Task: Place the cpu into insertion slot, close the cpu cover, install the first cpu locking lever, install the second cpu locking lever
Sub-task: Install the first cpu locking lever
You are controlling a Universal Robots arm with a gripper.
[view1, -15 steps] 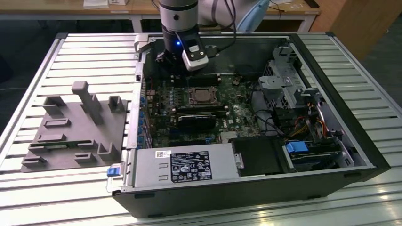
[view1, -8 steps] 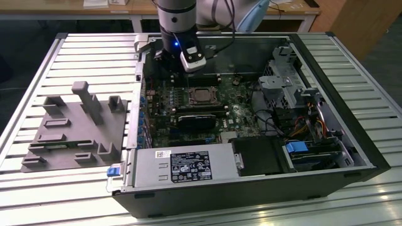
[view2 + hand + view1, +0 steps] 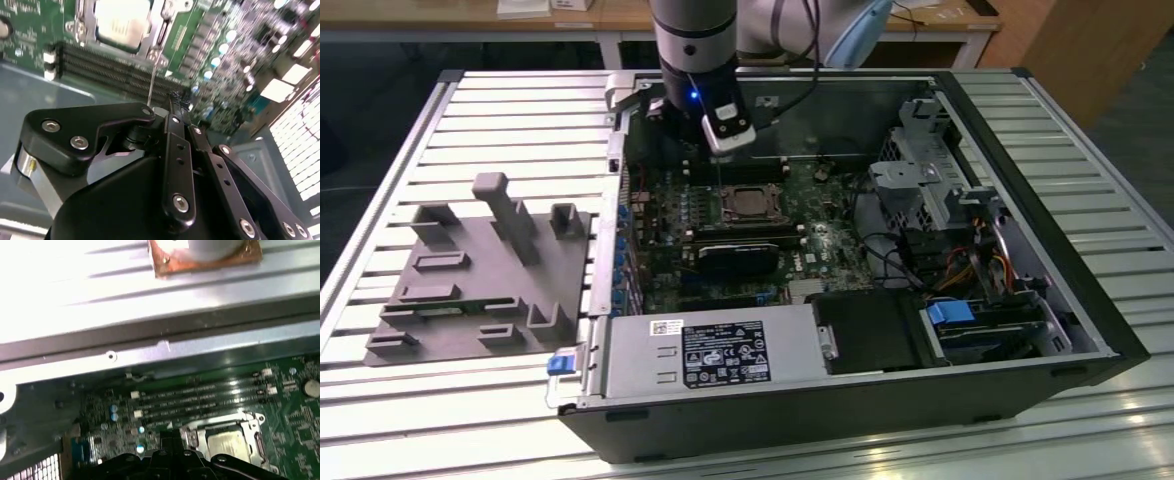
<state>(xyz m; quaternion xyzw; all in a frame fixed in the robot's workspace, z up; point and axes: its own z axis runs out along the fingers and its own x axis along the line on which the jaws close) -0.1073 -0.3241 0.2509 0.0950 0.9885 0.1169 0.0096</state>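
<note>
cpu (image 3: 122, 20) sits in insertion slot (image 3: 79, 22), cpu cover (image 3: 152, 35) looks down. gripper (image 3: 175, 97) pinched together beside upright locking lever (image 3: 151, 80). Press lever slowly, sideways under hook, clear of memory slots (image 3: 110, 67).

I am seeing a slatted metal table (image 3: 480, 410) bearing an open computer case (image 3: 854, 410), with a grey moulded fixture (image 3: 467, 290) lying beside it toward the exterior view's left.

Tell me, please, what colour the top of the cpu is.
Silver-grey; the cpu shows best in the second wrist view.
</note>
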